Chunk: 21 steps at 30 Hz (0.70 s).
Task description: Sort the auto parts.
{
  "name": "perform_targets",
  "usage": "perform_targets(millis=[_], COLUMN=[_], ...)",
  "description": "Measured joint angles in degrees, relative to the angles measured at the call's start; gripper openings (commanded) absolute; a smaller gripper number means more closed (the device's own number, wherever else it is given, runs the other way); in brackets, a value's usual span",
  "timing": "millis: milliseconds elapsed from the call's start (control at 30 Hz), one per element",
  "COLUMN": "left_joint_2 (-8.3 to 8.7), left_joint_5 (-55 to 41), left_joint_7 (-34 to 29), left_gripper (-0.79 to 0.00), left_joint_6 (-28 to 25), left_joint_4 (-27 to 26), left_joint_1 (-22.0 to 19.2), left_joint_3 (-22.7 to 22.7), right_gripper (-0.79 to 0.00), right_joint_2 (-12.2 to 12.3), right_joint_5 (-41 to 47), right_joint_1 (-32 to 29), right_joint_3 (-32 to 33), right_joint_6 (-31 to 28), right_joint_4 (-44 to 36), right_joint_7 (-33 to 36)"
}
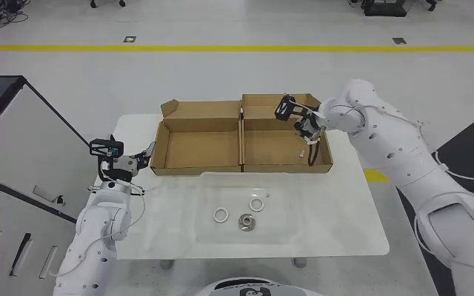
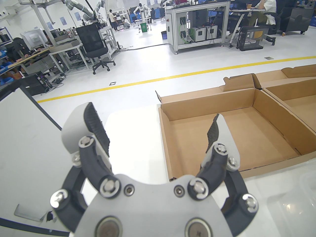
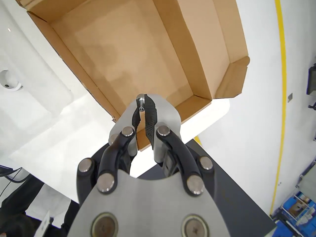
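Note:
My right gripper [image 3: 142,104] is shut on a small silver bolt [image 3: 141,101], held over the near right corner of the right cardboard box [image 3: 138,38] [image 1: 302,150]; from above this gripper hangs inside that box [image 1: 266,144]. My left gripper [image 2: 158,128] stands open with nothing between its fingers, just left of the left cardboard box [image 2: 222,134], and from above it [image 1: 144,157] sits beside the box's [image 1: 196,148] left wall. Two white rings [image 1: 221,215] [image 1: 257,203] and a metal round part [image 1: 246,222] lie in a clear tray [image 1: 185,222].
Both boxes stand side by side at the back of the white table [image 1: 355,222], flaps up. The clear tray [image 3: 37,94] lies in front of them with both white rings well inside it. A slanted white board [image 1: 37,140] stands left of the table.

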Motion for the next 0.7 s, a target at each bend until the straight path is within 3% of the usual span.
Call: perform_targets(millis=[700], left_joint_2=[0.0], left_joint_5=[0.0], left_joint_7=[0.0], left_gripper=[0.0], left_joint_6=[0.0], left_joint_4=[0.0], left_joint_1=[0.0], left_joint_3=[0.0], right_gripper=[-0.785], right_joint_2=[-8.88], right_joint_5=[-2.68], right_joint_1=[2.7], right_joint_3=[-10.94], right_joint_6=[1.98], right_joint_4=[20.44], right_joint_7=[-9.02])
